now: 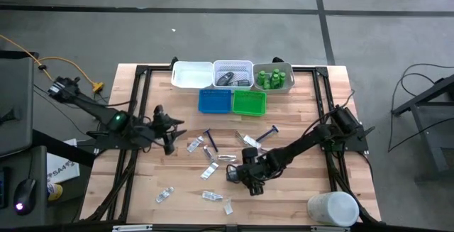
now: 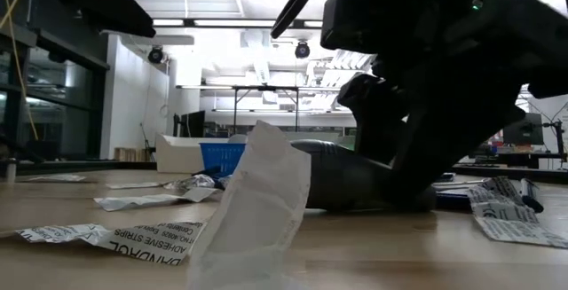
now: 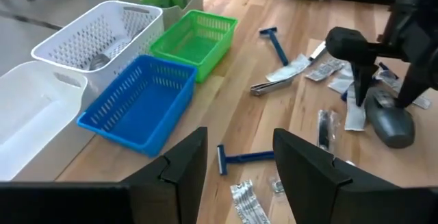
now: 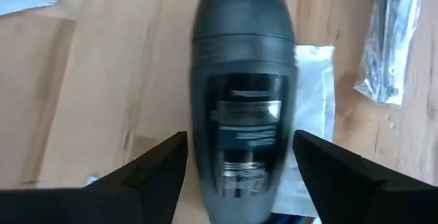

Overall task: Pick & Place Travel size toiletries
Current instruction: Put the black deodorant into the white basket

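My right gripper [image 1: 245,177] is open and low over the middle of the table. Its fingers [image 4: 161,166] stand on either side of a dark grey oblong bottle [image 4: 243,94], which lies on its side on the wood [image 3: 390,122] [image 2: 355,188]. I cannot see either finger touching it. Clear and white packets [image 1: 209,172], blue razors [image 1: 268,134] and a black stick in a wrapper [image 3: 326,127] are scattered around it. My left gripper [image 1: 172,129] is open and hovers left of the scatter, holding nothing. A blue razor [image 3: 243,159] lies beyond its fingers.
Along the far edge stand a white tray [image 1: 191,74], a white basket [image 1: 233,74] with grey pieces and a tub of green bottles [image 1: 273,78]. In front of them are a blue tray [image 1: 215,101] and a green tray [image 1: 249,102]. A large white cylinder [image 1: 333,208] lies near the right corner.
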